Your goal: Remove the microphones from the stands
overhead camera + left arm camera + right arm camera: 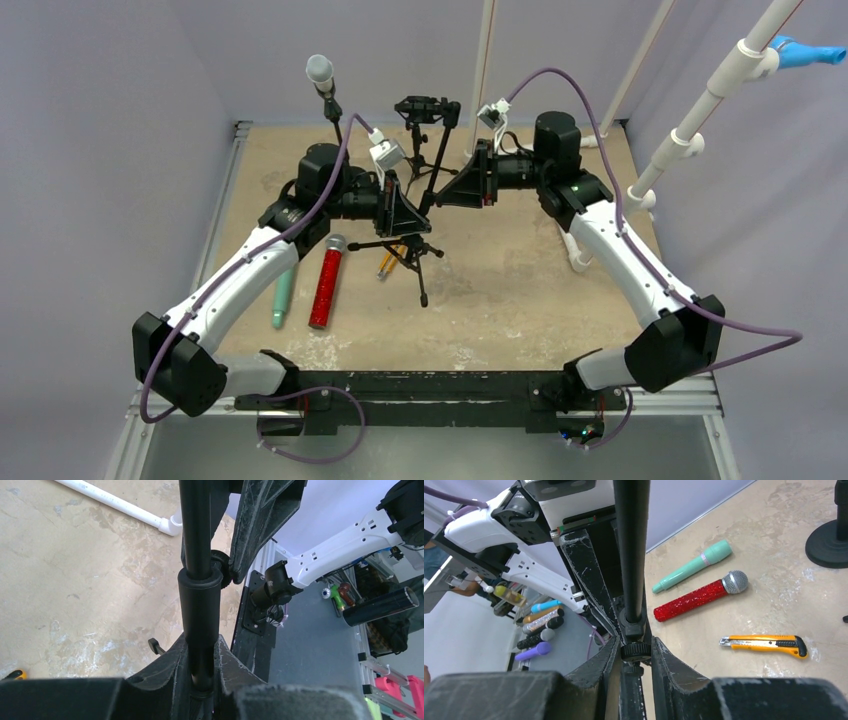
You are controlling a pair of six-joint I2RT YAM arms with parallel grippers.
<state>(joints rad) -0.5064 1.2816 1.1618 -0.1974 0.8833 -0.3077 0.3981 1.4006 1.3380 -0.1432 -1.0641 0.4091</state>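
A black tripod stand [412, 250] rises mid-table, with a black clamp head [426, 108] at its top. My left gripper [407, 214] [202, 647] is shut on the stand's pole [200, 600], on its thick sleeve. My right gripper [444, 194] [636, 647] comes from the other side, its jaws closed against a knurled knob [636, 652] on the same pole [631, 545]. A grey-headed microphone [319, 70] stands upright in a slim second stand at the back left, away from both grippers.
A red glitter microphone [327, 280] [699, 596] and a teal one [284, 296] [691, 566] lie left of the tripod. An orange utility knife [388, 262] [764, 645] lies near its legs. A round stand base [826, 540] sits further back. White pipes [680, 140] [130, 510] stand at the right.
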